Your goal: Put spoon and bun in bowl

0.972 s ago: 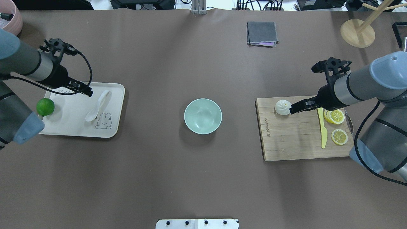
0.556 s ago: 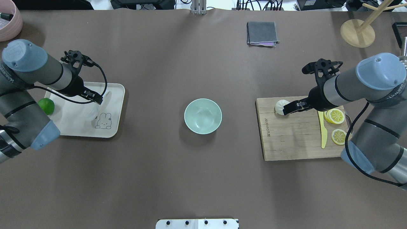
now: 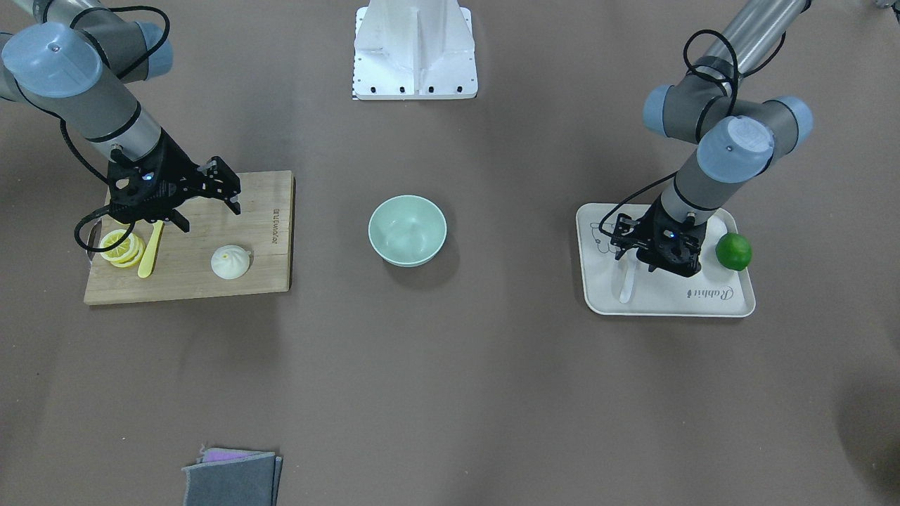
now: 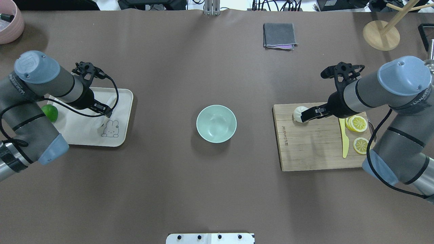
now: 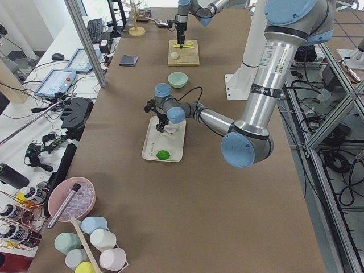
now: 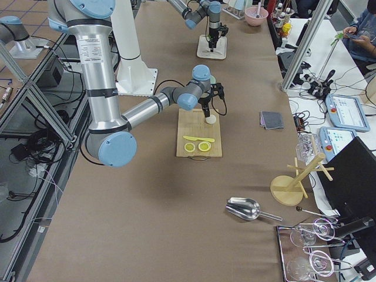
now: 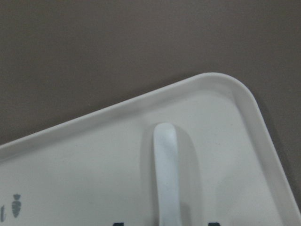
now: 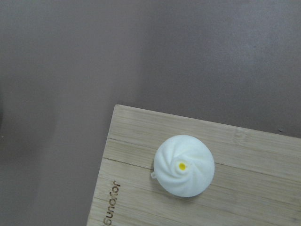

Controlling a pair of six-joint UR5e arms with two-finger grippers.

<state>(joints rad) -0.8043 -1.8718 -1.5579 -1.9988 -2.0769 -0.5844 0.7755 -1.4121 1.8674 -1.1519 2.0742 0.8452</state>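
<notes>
The white spoon [image 4: 112,99] lies on the cream tray [image 4: 122,98] at the left; its handle shows in the left wrist view [image 7: 167,174] and the front view [image 3: 625,284]. My left gripper [image 4: 102,110] hovers over the spoon's middle, open, and hides its scoop. The white bun [image 4: 297,113] sits on the far left corner of the wooden board [image 4: 315,152]; it shows clearly in the right wrist view [image 8: 184,164]. My right gripper [image 4: 306,115] hangs above the bun, open, not touching it. The mint-green bowl [image 4: 216,123] stands empty mid-table.
A green lime [image 4: 51,112] lies on the tray's left side. A yellow knife [image 4: 344,142] and lemon slices [image 4: 361,145] lie on the board's right. A grey cloth [image 4: 279,35], a wooden stand [image 4: 381,35] and a pink bowl [image 4: 8,20] are at the far edge.
My left gripper has moved right and toward me, from the tray's far left edge to over the spoon. My right gripper has shifted left over the bun.
</notes>
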